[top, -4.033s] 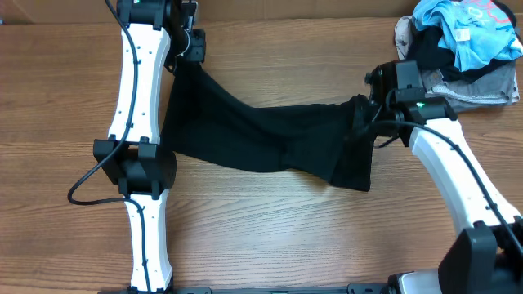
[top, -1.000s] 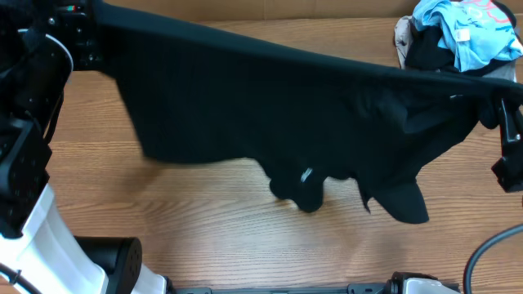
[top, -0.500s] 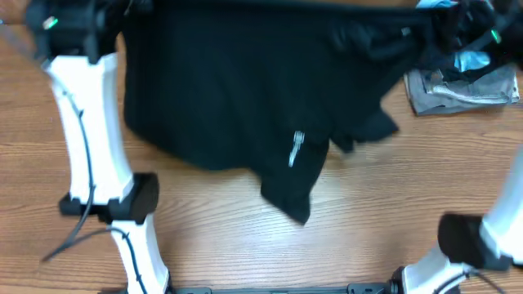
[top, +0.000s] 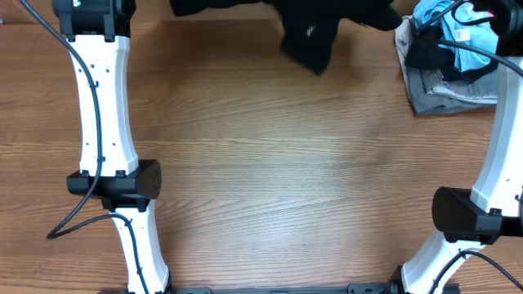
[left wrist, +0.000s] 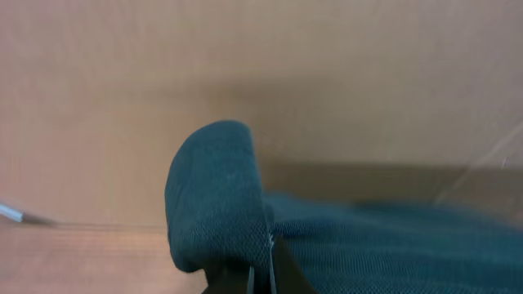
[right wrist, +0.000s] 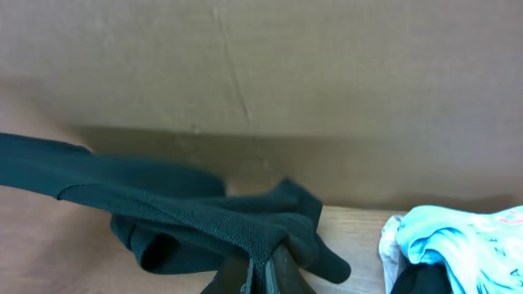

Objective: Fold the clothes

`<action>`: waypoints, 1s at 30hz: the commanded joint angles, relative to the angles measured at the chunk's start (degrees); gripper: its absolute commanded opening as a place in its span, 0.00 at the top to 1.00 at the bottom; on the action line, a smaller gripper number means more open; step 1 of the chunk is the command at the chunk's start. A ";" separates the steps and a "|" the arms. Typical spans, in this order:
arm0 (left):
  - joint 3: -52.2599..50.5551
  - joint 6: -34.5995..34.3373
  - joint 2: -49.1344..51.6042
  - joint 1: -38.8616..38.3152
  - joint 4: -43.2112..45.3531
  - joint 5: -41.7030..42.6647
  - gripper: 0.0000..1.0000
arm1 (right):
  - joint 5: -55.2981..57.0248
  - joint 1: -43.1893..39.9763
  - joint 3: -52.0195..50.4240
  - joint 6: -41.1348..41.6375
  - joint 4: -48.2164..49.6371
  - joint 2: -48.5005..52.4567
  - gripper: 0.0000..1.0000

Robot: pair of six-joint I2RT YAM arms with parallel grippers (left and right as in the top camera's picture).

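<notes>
As both arms stretch across the wooden table (top: 278, 180), the left gripper (left wrist: 260, 276) and right gripper (right wrist: 263, 276) each clamp a fold of the black garment (top: 307, 39), stretched along the far edge near a light blue shirt (top: 458, 24).

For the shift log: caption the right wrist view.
Right hand pinching the black garment, light blue shirt lower right.

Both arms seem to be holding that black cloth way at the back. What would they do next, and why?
Probably draw both arms toward the near side while lowering, to spread it flat. The black garment is stretched in the air above the far edge, pinched in the left gripper and the right gripper, with bare table in front of it.
</notes>
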 commanded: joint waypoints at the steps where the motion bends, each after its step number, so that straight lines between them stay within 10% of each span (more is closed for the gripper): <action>1: 0.04 -0.02 -0.70 3.54 -4.20 -3.58 0.96 | 3.10 -1.29 -0.35 -0.98 -1.46 -1.60 0.96; 22: -11.87 -2.80 2.58 3.80 -37.94 -2.95 0.96 | 3.39 -1.36 -22.64 -0.50 -24.72 0.42 0.96; 30: -15.67 -2.69 -0.50 3.76 -37.94 2.80 0.96 | 6.23 -1.33 -28.06 3.82 -30.64 -3.96 0.96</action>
